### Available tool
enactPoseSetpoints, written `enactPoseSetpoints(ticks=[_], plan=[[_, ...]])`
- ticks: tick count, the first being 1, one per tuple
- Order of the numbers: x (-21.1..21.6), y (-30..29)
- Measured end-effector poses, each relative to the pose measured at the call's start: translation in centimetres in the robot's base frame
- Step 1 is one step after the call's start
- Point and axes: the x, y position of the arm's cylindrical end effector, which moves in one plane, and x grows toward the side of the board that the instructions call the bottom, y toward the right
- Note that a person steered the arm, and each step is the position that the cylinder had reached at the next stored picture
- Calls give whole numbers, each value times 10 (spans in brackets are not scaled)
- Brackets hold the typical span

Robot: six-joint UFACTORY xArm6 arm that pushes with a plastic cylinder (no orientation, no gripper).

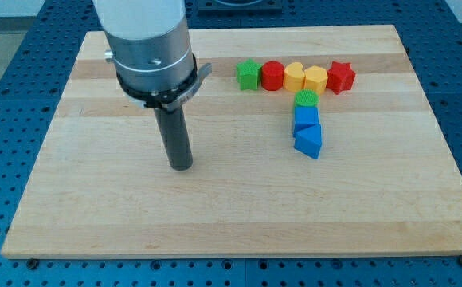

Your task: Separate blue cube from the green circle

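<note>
From the one camera view, the rod has no jaws; my tip [182, 166] rests well left of the blue cube [306, 116], which touches the green circle [306, 99] above and a blue wedge [309, 142] below; a careless shove may drag both neighbours, or knock the yellow block [315, 78] in the row above

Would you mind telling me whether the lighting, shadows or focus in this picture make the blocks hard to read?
Camera view: lighting is even and soft, with only faint shadows under my tip and the blocks; no strong glare on the wooden board; the green circle and blue cube look sharp, edges touching; the arm's pale upper body is cropped at the view's top.
</note>
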Motion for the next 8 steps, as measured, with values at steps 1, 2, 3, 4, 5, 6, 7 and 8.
enactPoseSetpoints(ticks=[1,2,3,4,5,6,7,8], plan=[[-55,78],[-59,80],[-64,99],[-71,150],[-71,156],[-73,181],[-65,181],[-20,197]])
